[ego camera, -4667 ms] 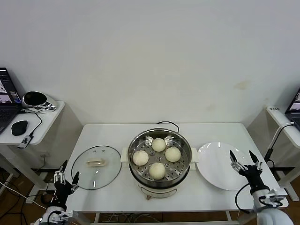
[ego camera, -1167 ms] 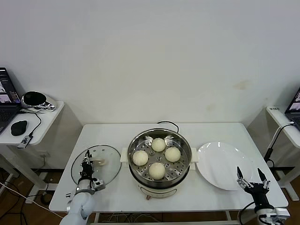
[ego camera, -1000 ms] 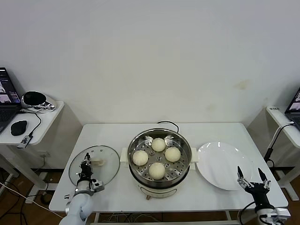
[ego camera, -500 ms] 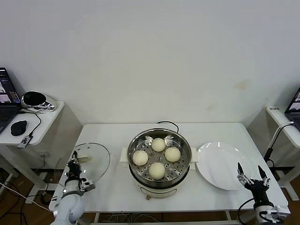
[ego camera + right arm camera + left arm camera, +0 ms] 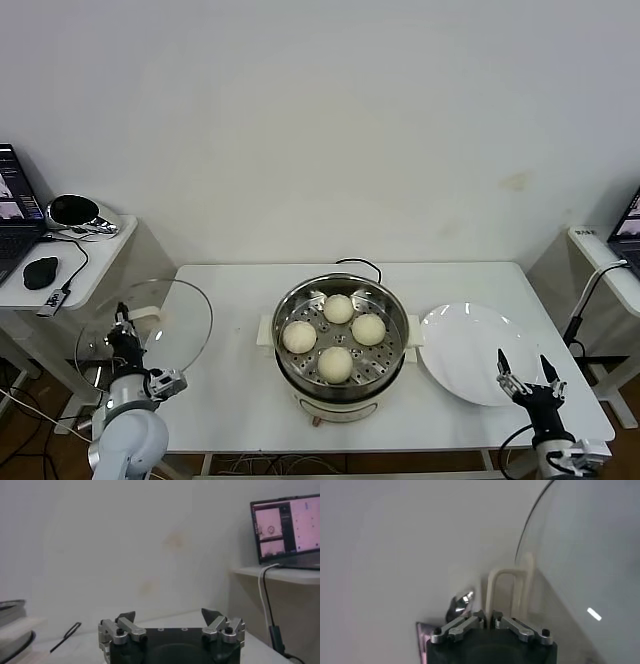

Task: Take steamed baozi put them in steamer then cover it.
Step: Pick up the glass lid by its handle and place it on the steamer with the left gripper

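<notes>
Four cream-white baozi [image 5: 337, 335] sit on the perforated tray inside the steel steamer [image 5: 288, 312] at the table's middle. My left gripper [image 5: 125, 328] is shut on the cream bar handle [image 5: 506, 592] of the clear glass cover [image 5: 165, 315]. It holds the cover lifted and tilted above the table's left edge, left of the steamer. In the left wrist view the glass [image 5: 580, 555] stands close behind the fingers [image 5: 470, 622]. My right gripper [image 5: 525, 369] is open and empty at the table's front right, by the white plate.
A flat white plate [image 5: 470, 352] lies right of the steamer. The steamer's black cord [image 5: 358, 264] runs off behind it. A side table [image 5: 70, 270] with a laptop, mouse and a round device stands at the left. A laptop [image 5: 285, 527] sits on a stand at the right.
My left gripper has taken the cover by its handle, raised it off the table and carried it left, tilting it upright. The right gripper has stayed open at the front right.
</notes>
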